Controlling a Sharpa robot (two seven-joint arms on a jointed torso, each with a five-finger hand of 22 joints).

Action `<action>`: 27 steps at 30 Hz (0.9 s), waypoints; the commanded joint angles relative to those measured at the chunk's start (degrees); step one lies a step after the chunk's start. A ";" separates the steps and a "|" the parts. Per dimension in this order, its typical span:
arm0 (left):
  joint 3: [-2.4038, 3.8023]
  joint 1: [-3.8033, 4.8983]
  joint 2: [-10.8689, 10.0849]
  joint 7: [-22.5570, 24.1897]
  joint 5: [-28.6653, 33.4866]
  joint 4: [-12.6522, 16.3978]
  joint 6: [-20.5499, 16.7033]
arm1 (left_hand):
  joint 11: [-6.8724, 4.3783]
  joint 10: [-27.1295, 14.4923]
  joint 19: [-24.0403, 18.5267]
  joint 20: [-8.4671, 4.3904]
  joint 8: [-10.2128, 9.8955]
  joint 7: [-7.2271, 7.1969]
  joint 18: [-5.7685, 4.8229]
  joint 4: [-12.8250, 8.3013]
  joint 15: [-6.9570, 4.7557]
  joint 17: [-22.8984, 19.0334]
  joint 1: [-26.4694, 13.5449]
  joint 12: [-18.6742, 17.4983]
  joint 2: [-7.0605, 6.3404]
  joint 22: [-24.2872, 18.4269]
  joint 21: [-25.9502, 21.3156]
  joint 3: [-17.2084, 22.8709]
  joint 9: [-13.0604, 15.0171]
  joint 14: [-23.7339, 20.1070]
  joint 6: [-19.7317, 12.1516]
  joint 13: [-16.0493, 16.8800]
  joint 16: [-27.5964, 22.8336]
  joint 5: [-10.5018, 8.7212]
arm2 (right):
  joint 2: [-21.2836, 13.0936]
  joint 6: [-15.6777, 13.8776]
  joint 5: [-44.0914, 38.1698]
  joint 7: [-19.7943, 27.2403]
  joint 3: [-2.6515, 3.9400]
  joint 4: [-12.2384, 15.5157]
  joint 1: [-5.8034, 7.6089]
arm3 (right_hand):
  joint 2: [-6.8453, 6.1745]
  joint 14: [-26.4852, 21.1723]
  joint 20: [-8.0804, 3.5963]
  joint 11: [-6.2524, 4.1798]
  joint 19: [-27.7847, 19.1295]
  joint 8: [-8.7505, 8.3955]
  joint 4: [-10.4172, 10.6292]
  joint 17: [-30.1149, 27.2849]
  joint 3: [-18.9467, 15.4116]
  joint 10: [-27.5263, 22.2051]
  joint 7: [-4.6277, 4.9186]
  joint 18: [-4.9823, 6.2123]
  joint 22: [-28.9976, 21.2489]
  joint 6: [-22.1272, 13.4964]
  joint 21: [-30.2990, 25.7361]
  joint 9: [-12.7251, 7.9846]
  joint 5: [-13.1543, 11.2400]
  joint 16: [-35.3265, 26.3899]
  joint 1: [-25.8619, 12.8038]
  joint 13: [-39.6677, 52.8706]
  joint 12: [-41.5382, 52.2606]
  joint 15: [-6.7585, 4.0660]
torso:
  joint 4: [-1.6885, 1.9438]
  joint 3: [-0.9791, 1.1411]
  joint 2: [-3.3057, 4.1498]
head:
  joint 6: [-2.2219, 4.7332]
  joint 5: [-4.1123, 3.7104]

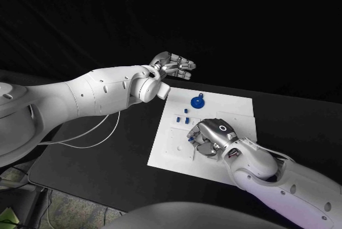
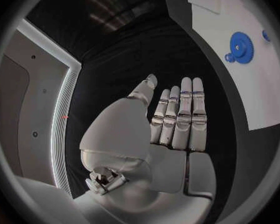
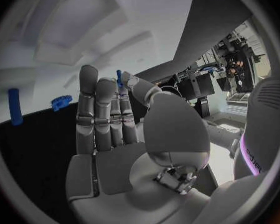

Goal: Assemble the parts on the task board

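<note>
Right wrist view: right hand [image 3: 124, 129] pinches a small blue peg [image 3: 119, 77] at its fingertips. Risk: that slight grip could slip, dropping it over the task board [image 1: 235, 108]. Left hand [image 1: 173, 66], upper centre, fingers extended, holds nothing.

A flat white rectangular task board [image 1: 238, 108] lies at the middle of the black table [image 1: 106, 164]. A blue toothed gear [image 1: 197, 101] sits on the board's far part, with small blue peg-like parts [image 1: 182, 119] just nearer. The silver right hand [image 1: 211, 137] rests over the board's middle; the silver left hand [image 1: 174, 65] hangs beyond its far-left corner.
</note>
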 commanded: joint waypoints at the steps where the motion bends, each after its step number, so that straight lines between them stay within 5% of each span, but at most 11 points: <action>1: 0.05 0.03 0.09 0.25 -0.22 0.12 0.71 | -0.08 -0.29 -0.02 0.27 -0.06 -0.12 -0.60 0.18 0.21 0.09 0.07 -0.06 0.50 -0.06 0.13 -0.02 0.03 -0.21 -0.16 0.08 -0.12 -0.32 | -0.17 0.99 -0.22 -0.66 0.61 0.59 0.00 | 0.25 0.10 -0.44 -0.06 1.88 0.22 0.16 0.01 0.19 0.32 -0.08 1.13 0.08 0.48 0.19 0.10 -0.18 0.33 0.31 0.03 0.19 -0.39 | -0.11 -0.01 -0.04 | -0.08 0.04; 11: 0.05 0.03 0.17 0.13 -0.28 0.08 0.73 | -0.07 -0.35 -0.06 0.29 -0.06 -0.11 -0.61 0.15 0.24 0.08 0.09 -0.05 0.50 -0.25 0.20 -0.07 0.03 -0.27 -0.13 0.08 -0.13 -0.32 | -0.03 5.12 0.04 -1.30 1.50 0.14 0.71 | 0.34 0.03 -0.41 -0.04 1.82 0.21 0.13 -0.02 0.06 0.26 -0.05 1.10 0.09 0.37 0.10 0.11 -0.03 0.30 0.23 0.03 0.19 -0.37 | -0.03 0.04 -0.01 | -0.10 -0.01; 27: 0.05 0.04 0.34 0.04 -0.32 0.05 0.71 | -0.07 -0.35 -0.08 0.29 -0.07 -0.14 -0.60 0.11 0.24 0.08 0.14 -0.05 0.44 -0.30 0.22 -0.10 0.03 -0.28 -0.10 0.08 -0.13 -0.33 | 1.06 7.34 -1.32 -1.99 0.73 -0.75 1.77 | 0.56 0.04 -0.40 -0.04 1.81 0.22 -0.08 -0.11 -0.23 0.22 -0.03 1.06 0.23 0.32 -0.01 0.13 -0.01 0.28 0.15 0.04 0.21 -0.36 | 0.02 -0.01 -0.01 | -0.56 0.09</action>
